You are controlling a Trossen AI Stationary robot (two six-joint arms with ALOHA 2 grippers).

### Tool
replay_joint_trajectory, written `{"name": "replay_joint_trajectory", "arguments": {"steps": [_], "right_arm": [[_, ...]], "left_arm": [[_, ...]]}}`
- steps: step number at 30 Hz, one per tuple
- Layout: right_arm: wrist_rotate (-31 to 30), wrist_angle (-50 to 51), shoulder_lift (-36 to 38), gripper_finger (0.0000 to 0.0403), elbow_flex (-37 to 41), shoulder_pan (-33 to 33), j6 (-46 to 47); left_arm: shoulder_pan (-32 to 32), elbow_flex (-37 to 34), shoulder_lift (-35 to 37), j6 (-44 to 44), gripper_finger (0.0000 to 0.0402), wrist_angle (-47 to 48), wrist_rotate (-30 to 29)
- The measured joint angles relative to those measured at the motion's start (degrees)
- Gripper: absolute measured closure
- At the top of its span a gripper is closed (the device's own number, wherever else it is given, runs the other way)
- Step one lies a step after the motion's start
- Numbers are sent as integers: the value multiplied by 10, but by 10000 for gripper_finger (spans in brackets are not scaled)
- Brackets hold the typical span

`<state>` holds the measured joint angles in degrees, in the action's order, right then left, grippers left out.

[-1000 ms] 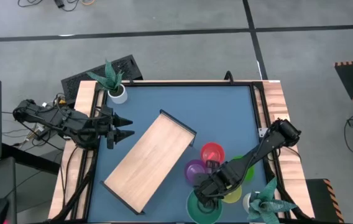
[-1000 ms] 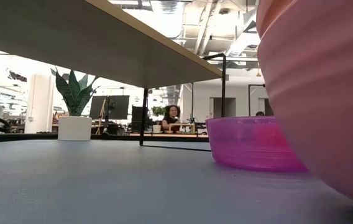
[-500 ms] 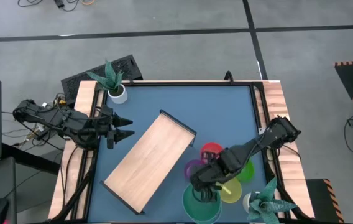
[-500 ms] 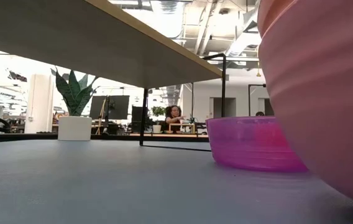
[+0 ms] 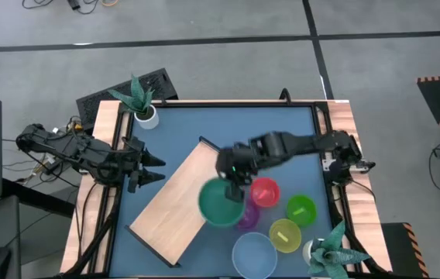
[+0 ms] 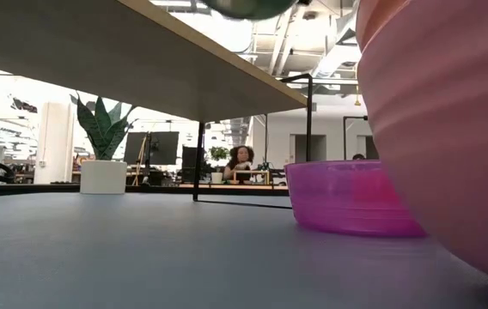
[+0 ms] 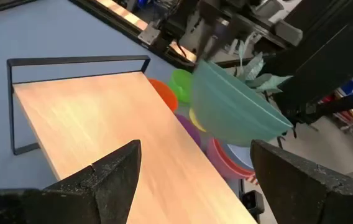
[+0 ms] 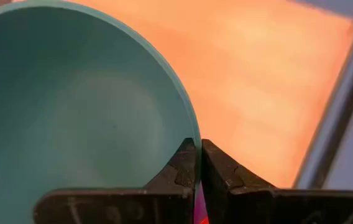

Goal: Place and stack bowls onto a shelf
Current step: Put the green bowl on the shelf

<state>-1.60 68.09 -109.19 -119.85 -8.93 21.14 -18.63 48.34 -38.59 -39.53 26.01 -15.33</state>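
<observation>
My right gripper is shut on a large teal bowl, which is in the air over the right long edge of the light-wood shelf. The left wrist view shows the teal bowl tilted above the shelf. The low view catches only the bowl's underside above the board. Red, purple, lime, yellow and blue bowls sit on the table. My left gripper waits open at the shelf's left side. My right gripper pinches the teal bowl's rim, one finger inside the bowl and the other outside its wall. It comes at the rim from above. The bowl is lifted clear and hangs tilted below the fingers.
A potted plant stands at the far left corner and another at the near right corner. A pink bowl fills the right of the low view, next to the purple bowl. Wooden rails border the table.
My right gripper has lifted the teal bowl off the blue bowl at the near edge and carried it up, toward the far and left, to above the shelf's right edge. The blue bowl has stayed in place and now shows uncovered.
</observation>
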Motion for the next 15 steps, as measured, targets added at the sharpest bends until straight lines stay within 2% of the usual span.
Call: {"name": "replay_joint_trajectory", "arguments": {"steps": [3,9,15], "right_arm": [[7,-14,-13,373,0,25,-17],[63,-109,-50,373,0,47,-31],[67,-132,-56,373,0,54,-30]], "left_arm": [[0,0,0,7,115,1,-1],[0,0,0,7,115,2,-4],[0,0,0,-2,115,2,-15]]}}
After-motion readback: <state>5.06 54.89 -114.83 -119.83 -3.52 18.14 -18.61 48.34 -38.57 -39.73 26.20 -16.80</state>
